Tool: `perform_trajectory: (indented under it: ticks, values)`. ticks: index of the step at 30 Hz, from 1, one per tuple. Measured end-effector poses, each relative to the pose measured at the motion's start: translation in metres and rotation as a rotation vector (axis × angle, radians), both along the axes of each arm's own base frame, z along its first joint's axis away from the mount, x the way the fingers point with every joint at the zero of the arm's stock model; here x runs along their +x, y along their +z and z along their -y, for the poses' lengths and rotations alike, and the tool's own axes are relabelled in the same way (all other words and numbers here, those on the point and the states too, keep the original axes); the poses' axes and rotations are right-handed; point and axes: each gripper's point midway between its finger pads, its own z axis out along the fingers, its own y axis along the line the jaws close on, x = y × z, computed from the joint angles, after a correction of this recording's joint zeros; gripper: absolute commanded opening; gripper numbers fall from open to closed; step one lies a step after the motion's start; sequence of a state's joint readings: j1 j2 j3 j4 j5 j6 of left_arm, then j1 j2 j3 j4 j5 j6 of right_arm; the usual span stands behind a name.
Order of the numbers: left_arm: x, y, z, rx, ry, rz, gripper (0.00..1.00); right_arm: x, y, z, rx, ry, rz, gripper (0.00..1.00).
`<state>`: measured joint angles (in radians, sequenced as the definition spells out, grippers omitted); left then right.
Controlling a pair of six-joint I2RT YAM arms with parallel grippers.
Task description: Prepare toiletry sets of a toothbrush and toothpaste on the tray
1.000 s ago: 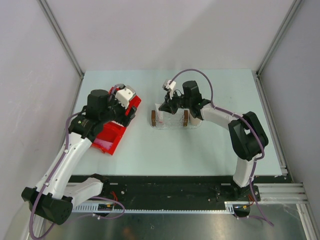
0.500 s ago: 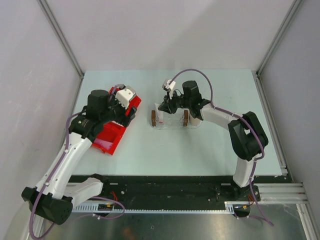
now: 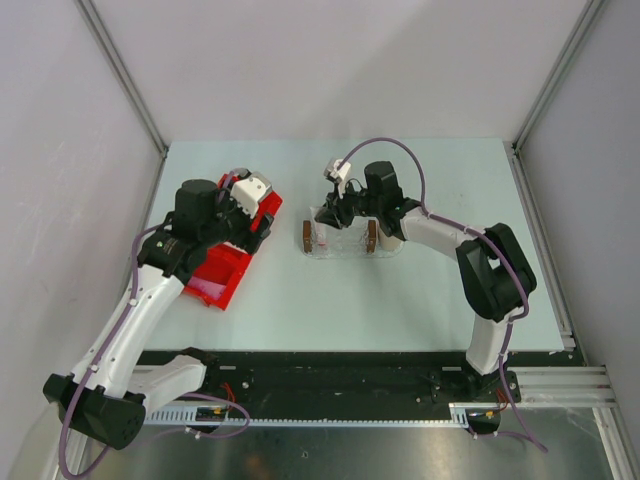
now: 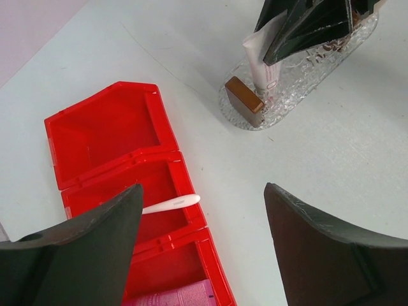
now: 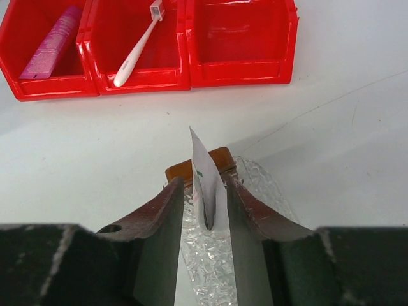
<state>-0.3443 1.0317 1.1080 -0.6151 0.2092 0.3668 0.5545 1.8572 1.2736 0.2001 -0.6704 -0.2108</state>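
Eased the right jaws apart since a second ago; now only narrowly parted, flanking the white tube [image 5: 210, 185] on both sides, too close to tell whether touching it. Standing upright between them, crimped flat end up, at one end of the tray [image 5: 258, 185], just beside the brown block [image 5: 220, 158]. Reaching in with the right arm [image 3: 440, 232] bent at the elbow, wrist tipped down over the tray near the middle of the worktop [image 3: 400, 300]. Holding the left arm [image 3: 150, 290] stretched forward above the red bin [image 4: 102, 134], left jaws spread wide with nothing between them.

Lying slantwise in the bin's middle compartment: toothbrush [image 5: 137, 48], thin, white, smooth plastic. In the end compartment next to it: pink tube [image 5: 54, 41], flat and glossy.

Tray of clear pebbled plastic, rounded at the end. Block dark brown and square-edged. Bin of shiny red plastic with thin dividing walls.
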Motion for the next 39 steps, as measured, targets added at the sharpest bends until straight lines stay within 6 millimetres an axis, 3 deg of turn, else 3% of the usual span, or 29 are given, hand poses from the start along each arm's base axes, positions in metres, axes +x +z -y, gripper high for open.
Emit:
perform_trajectory:
  ticks: [7, 18, 24, 28, 33, 39]
  values:
    - [0.001, 0.000, -0.001, 0.004, 0.007, 0.002, 0.83, -0.003, 0.012, 0.002, 0.006, -0.001, 0.011, 0.50]
    - [0.004, -0.007, -0.013, 0.057, 0.044, 0.007, 0.84, -0.008, 0.073, 0.015, 0.054, -0.045, 0.113, 0.51]
    - [0.002, -0.036, -0.043, 0.120, 0.115, -0.079, 0.82, -0.003, 0.099, 0.041, 0.032, -0.144, 0.159, 0.51]
    - [-0.010, -0.069, -0.066, 0.196, 0.153, -0.171, 0.83, -0.002, 0.106, 0.062, 0.004, -0.200, 0.154, 0.50]
    - [-0.029, -0.103, -0.094, 0.314, 0.164, -0.282, 0.83, -0.001, 0.098, 0.081, -0.035, -0.238, 0.108, 0.49]
    - [-0.028, -0.125, -0.127, 0.433, 0.138, -0.362, 0.82, -0.002, 0.085, 0.094, -0.071, -0.256, 0.056, 0.48]
